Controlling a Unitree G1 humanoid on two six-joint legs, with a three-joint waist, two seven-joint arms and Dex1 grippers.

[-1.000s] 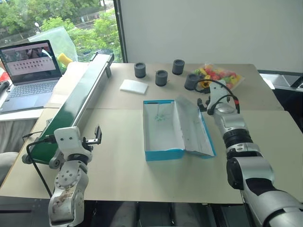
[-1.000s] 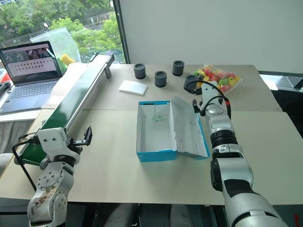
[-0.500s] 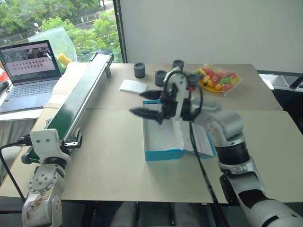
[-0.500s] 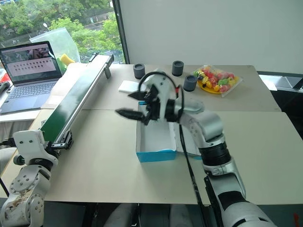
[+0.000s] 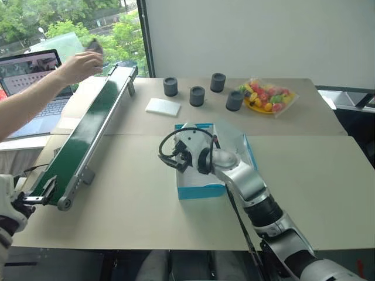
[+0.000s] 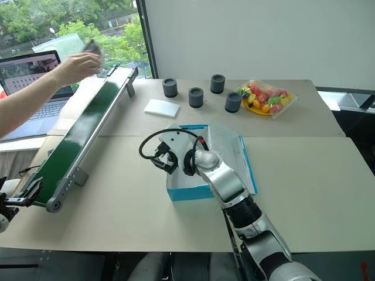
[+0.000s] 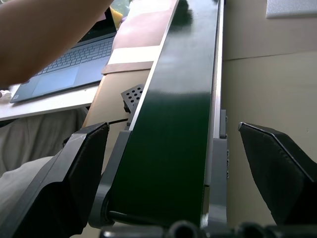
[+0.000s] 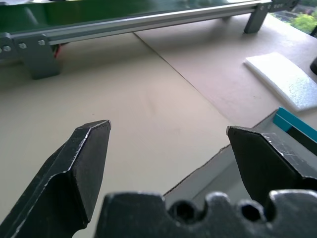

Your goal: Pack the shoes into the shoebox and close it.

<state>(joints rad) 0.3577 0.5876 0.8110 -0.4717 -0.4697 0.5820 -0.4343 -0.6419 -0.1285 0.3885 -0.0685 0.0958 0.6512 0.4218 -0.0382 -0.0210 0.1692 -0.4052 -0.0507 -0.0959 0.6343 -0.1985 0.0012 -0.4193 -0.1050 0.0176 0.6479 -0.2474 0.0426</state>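
Still, the bright blue cardboard shoebox lies open mid-table and looks empty; a person's hand holds a dark shoe over the long green conveyor belt; both the left gripper and the right gripper gape wide, empty; the right one hovers above the box's left wall, clear of it.

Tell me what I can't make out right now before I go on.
- Dark thing in the person's hand, head views: too small and blurred to name.
- Shoebox inside, head views: mostly hidden behind the right gripper and its arm.
- Left gripper, head views: partly cut off by the picture's edge beside the conveyor.
- Laptop screen: too small to read.
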